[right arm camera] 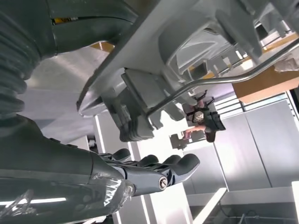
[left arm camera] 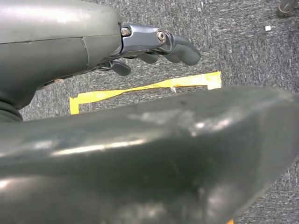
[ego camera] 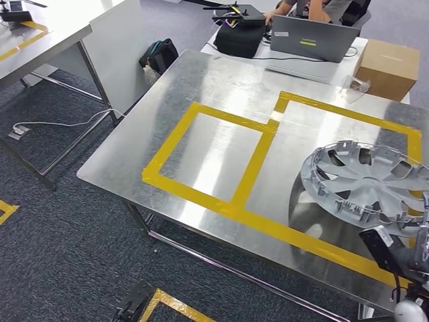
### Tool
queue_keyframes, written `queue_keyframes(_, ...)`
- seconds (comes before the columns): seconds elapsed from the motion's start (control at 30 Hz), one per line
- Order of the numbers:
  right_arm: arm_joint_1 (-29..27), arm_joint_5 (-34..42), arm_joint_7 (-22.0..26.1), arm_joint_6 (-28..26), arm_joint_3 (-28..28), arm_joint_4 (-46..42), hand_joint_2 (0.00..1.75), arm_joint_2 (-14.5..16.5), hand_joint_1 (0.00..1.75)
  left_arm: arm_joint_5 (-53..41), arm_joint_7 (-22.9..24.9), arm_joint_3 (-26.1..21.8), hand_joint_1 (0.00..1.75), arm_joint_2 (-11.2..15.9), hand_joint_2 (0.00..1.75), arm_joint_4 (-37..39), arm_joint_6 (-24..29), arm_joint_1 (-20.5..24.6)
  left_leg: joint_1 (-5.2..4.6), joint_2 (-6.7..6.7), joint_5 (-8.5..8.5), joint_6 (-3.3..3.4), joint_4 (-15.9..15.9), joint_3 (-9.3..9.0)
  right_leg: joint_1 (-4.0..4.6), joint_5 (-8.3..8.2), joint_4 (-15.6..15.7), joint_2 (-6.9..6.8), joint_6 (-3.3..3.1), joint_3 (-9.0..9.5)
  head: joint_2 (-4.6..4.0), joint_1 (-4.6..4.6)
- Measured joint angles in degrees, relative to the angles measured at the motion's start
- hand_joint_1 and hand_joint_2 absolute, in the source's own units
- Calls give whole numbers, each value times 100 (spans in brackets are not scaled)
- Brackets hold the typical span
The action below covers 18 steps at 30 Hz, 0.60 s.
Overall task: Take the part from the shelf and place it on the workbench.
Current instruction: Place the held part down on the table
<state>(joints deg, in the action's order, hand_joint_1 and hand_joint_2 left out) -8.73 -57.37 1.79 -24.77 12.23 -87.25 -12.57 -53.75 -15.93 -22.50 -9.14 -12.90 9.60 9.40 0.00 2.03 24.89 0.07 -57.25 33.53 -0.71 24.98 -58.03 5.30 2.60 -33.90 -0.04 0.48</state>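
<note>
The part is a grey plastic wheel cover (ego camera: 366,181), lying inner side up in the right yellow-taped box of the metal workbench (ego camera: 212,154). My right arm comes in below it at the bench's near right corner. In the right wrist view the cover's rim (right arm camera: 148,93) sits between the thumb (right arm camera: 88,18) and the straight fingers (right arm camera: 166,170) of my right hand (right arm camera: 116,175). A clear gap shows between those fingers and the rim. My left hand (left arm camera: 148,44) hangs over the carpet with loosely extended fingers and holds nothing.
Beyond the bench, a laptop (ego camera: 314,37), a black bag (ego camera: 240,33) and a cardboard box (ego camera: 387,67) sit on a white table where a person is seated. Another table (ego camera: 45,33) stands far left. Yellow tape marks the carpet (ego camera: 171,302).
</note>
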Motion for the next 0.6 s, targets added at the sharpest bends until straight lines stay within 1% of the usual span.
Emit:
queue_keyframes(0.07,0,-156,-63,86,2,2,175,0,0,0,3,1,0,0,0,1,0,-1,0,0,0,0,0,1,0,0,0,0,0,-1,0,-1)
queue_keyframes(0.13,8,-182,-118,311,-8,8,175,-1,0,4,4,1,0,1,0,0,0,-2,1,0,0,0,0,2,0,0,0,0,0,-2,0,-1)
queue_keyframes(0.23,5,-16,-193,1011,-62,25,175,-67,0,16,4,1,0,2,0,0,0,-3,1,1,0,0,0,4,0,0,0,-2,0,-3,0,-1)
queue_keyframes(0.37,-5,208,-312,1793,-216,82,175,-323,0,17,3,-1,0,8,0,0,-14,-7,0,3,-1,1,0,10,0,0,0,-8,0,-6,0,0)
queue_keyframes(0.43,-5,711,-403,2445,-300,119,175,-496,0,15,-2,-1,0,13,0,0,-44,-5,-1,3,-1,1,0,10,-2,0,0,-7,0,-6,0,1)
queue_keyframes(0.5,-3,1392,-486,3108,-375,155,175,-704,0,13,-9,-1,0,20,0,0,-82,-4,-3,3,-1,1,0,10,-4,-1,0,-7,1,-6,0,0)
queue_keyframes(0.53,5,1700,-509,3350,-397,167,175,-813,0,10,-14,-1,0,26,0,1,-98,-4,-4,3,-1,1,0,9,-5,-1,1,-7,1,-6,0,1)
queue_keyframes(0.6,31,2184,-510,3597,-408,177,175,-984,0,2,-22,-1,0,37,0,1,-114,-2,-3,3,-1,2,0,6,-4,-1,2,-5,2,-5,0,0)
